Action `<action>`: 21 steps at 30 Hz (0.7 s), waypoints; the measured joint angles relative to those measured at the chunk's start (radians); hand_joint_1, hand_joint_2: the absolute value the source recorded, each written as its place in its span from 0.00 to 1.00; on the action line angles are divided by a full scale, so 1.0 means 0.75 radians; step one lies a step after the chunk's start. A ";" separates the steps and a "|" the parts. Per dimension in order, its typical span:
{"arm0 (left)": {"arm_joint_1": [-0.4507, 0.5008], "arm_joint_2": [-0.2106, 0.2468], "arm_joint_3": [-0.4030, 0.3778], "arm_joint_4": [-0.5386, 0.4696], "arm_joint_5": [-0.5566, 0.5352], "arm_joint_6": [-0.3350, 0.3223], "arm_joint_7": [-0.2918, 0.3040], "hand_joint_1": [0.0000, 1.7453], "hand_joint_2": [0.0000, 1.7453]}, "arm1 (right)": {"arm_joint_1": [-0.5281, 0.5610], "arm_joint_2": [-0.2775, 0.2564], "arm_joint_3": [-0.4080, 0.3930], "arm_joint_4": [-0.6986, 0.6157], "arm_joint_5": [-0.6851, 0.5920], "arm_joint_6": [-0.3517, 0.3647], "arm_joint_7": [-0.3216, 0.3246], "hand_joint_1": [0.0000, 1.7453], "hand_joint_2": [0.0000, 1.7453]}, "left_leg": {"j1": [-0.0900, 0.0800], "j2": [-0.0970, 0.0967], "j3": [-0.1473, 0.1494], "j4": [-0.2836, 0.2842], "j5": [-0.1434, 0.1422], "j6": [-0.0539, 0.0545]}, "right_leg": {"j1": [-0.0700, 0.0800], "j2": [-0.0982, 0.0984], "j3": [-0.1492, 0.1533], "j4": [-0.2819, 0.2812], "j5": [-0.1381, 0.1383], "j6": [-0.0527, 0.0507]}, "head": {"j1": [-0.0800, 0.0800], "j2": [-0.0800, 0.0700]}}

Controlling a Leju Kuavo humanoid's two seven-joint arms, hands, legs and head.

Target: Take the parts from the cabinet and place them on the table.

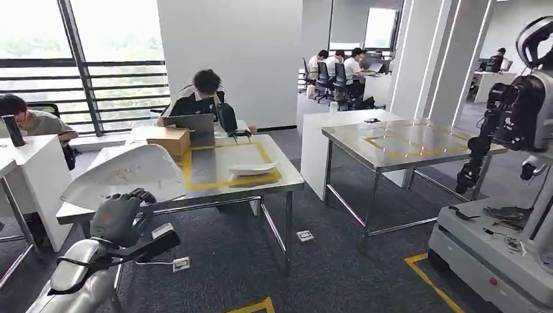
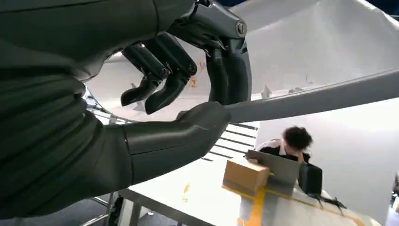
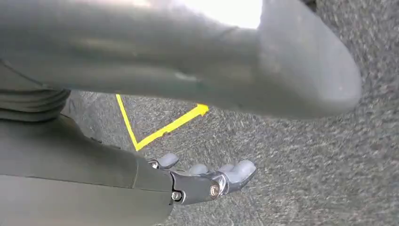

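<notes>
My left hand grips the lower rim of a large curved white part, holding it up in front of the near table's left end. In the left wrist view the thumb presses under the part's grey edge and the dark fingers curl over its white shell. A second, smaller white part lies on the steel table inside a yellow tape rectangle. My right hand hangs over grey carpet, fingers straight and holding nothing.
A cardboard box and a laptop sit at the table's far side, where a person is seated. A second steel table stands to the right. Another robot on a white base stands at far right. Yellow floor tape lies below.
</notes>
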 joint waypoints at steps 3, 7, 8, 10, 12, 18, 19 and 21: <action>0.008 -0.001 0.000 0.005 0.000 0.000 -0.004 1.00 1.00 | 0.001 0.000 0.000 0.000 0.000 -0.001 0.001 0.00 0.00 | -0.008 -0.005 0.011 0.002 -0.017 0.008 | 0.003 0.001 -0.181 0.273 -0.070 0.002 | 0.002 0.001; 0.008 0.000 0.000 0.007 0.000 0.000 -0.005 1.00 1.00 | 0.006 0.000 0.000 0.000 0.002 -0.001 0.001 0.00 0.00 | -0.011 -0.011 0.058 0.005 -0.052 -0.001 | 0.008 0.001 -0.071 -0.063 0.180 -0.022 | 0.003 0.001; 0.008 0.000 0.000 0.008 0.000 0.000 -0.005 1.00 1.00 | 0.006 -0.001 0.000 0.000 0.003 -0.002 0.000 0.00 0.00 | -0.012 -0.010 0.065 0.004 -0.061 -0.006 | 0.013 0.001 -0.038 -0.127 0.179 -0.035 | 0.002 0.000; 0.006 0.001 0.001 0.008 0.000 0.000 -0.008 1.00 1.00 | 0.003 -0.001 0.000 0.000 0.004 -0.005 0.000 0.00 0.00 | -0.015 -0.014 0.064 0.003 -0.068 -0.022 | 0.023 0.000 -0.026 -0.145 0.164 -0.041 | -0.001 0.001; 0.007 0.002 0.001 0.007 0.000 -0.001 -0.008 1.00 1.00 | 0.003 -0.001 0.000 0.000 0.004 -0.006 0.000 0.00 0.00 | -0.011 -0.015 0.072 -0.007 -0.073 -0.037 | 0.026 0.001 -0.023 -0.148 0.157 -0.054 | -0.001 0.001; 0.008 0.010 0.003 0.007 -0.004 -0.003 -0.011 1.00 1.00 | 0.003 0.000 0.000 0.000 0.008 -0.018 -0.002 0.00 0.00 | -0.003 -0.005 -0.138 0.382 -0.215 -0.072 | 0.006 0.000 0.058 -0.178 0.118 -0.086 | -0.007 0.001; 0.013 0.010 0.003 0.010 -0.004 -0.003 -0.011 1.00 1.00 | 0.005 0.000 0.000 0.000 0.008 -0.019 -0.002 0.00 0.00 | 0.000 -0.005 -0.176 0.424 -0.208 -0.076 | 0.006 0.001 0.067 -0.178 0.109 -0.084 | -0.007 0.001; 0.015 0.011 0.003 0.014 -0.004 -0.003 -0.011 1.00 1.00 | 0.007 0.001 0.000 0.000 0.008 -0.019 0.000 0.00 0.00 | 0.003 -0.001 -0.166 0.336 -0.105 -0.078 | 0.004 0.002 0.094 -0.177 0.087 -0.077 | -0.006 0.001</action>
